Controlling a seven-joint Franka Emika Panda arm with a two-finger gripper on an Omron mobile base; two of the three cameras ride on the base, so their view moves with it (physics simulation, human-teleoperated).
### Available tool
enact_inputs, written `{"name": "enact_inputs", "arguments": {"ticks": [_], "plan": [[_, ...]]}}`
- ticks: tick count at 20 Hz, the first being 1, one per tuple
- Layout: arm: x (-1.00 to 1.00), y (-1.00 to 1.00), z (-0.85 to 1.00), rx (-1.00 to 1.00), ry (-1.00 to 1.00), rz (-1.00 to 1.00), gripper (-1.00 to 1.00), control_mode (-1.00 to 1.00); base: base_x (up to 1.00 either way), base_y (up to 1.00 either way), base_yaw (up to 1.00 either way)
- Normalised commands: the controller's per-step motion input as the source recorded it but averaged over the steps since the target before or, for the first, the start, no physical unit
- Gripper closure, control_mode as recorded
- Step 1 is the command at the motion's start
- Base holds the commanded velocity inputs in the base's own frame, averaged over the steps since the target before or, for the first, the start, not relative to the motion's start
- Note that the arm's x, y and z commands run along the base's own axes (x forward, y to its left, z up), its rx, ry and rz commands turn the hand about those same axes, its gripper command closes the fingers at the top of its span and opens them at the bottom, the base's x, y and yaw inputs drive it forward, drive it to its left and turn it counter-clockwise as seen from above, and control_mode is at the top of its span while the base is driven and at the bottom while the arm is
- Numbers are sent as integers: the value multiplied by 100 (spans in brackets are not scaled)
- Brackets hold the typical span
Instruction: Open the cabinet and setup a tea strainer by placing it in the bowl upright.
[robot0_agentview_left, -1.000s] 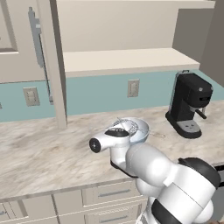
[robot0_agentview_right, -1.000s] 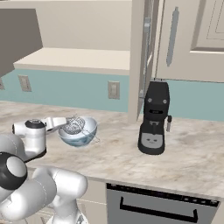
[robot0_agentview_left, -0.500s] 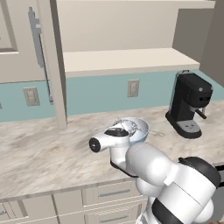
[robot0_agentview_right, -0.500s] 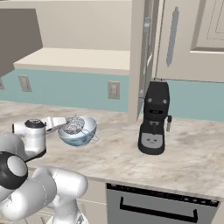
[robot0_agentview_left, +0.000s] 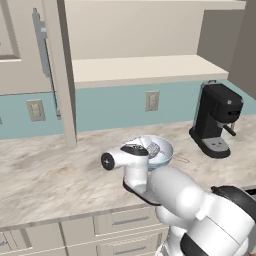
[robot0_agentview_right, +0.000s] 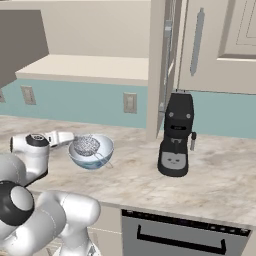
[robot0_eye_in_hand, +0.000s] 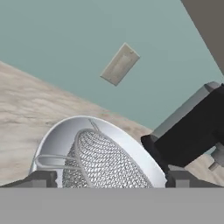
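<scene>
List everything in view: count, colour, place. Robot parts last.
bowl: 1, pale blue outside, white inside, on the counter left of the coffee machine.
strainer: 1, grey mesh, sitting in the bowl.
coffee machine: 1, black, on the counter beside the open cabinet door.
cabinet: 1, beige, doors open, pale shelf inside, grey bar handles.
outlets: 3, beige, on the teal backsplash.
counter: 1, beige marble.
drawers: beige, below the counter.
dishwasher: 1, grey, under the counter at right.
gripper: 1, open, fingertips either side of the strainer.
</scene>
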Motion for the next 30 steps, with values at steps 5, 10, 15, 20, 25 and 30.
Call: {"name": "enact_inputs", "arguments": {"ticks": [5, 10, 15, 20, 25, 30], "plan": [[-17, 0, 50, 13, 8, 0, -100, -100, 0, 0, 0], [-13, 0, 57, 19, 16, -1, -100, -100, 0, 0, 0], [-18, 0, 56, 35, 24, -3, -100, -100, 0, 0, 0], [-19, -25, 45, 47, 29, -10, -100, -100, 0, 0, 0], [-21, -23, 6, 44, 21, -3, -100, -100, 0, 0, 0], [-9, -32, 0, 7, 17, -4, -100, -100, 0, 0, 0]]}}
